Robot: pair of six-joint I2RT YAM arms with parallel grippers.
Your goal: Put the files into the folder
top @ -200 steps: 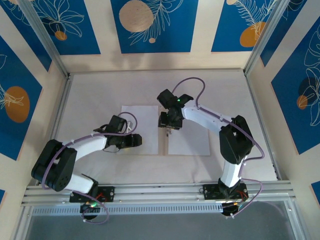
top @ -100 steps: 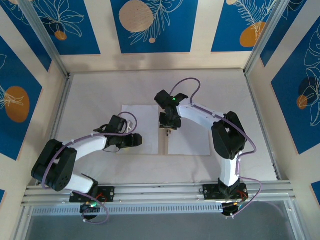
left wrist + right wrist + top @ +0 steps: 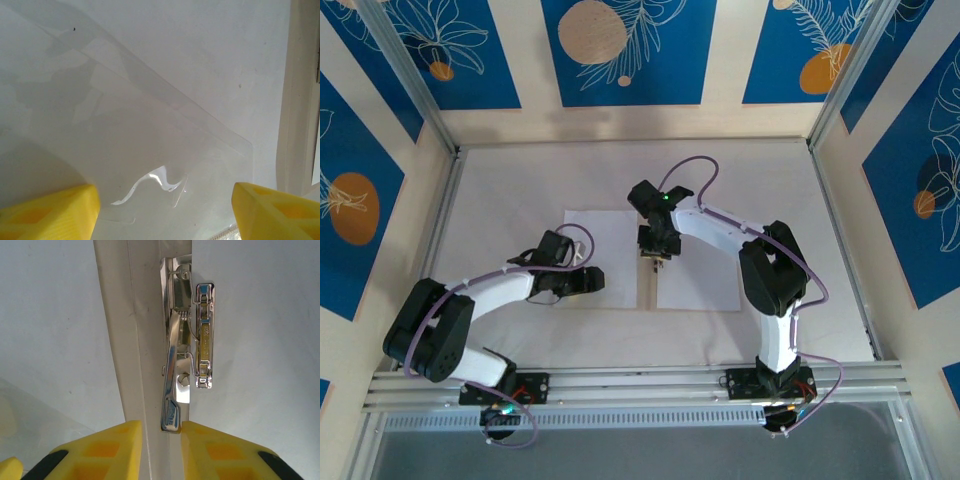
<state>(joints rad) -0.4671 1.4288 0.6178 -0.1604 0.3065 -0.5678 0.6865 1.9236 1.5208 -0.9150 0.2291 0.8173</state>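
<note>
The folder lies open and flat, white inside, with a beige spine strip down its middle. Beside the spine sits its metal clip, whose shiny lever reaches down between my right gripper's fingers. My right gripper stands narrowly open: the lever touches the right finger, and a gap remains on the left. My left gripper hovers wide open over a white sheet on the left half. I cannot tell whether that sheet is one of the files or the folder's inner face.
The white table is fenced by aluminium rails left and right and by a rail along the near edge. Blue patterned panels stand behind. There is free room at the back and far right of the table.
My right gripper has shifted slightly left over the spine and its jaws have narrowed around the clip lever. The left arm has not moved.
</note>
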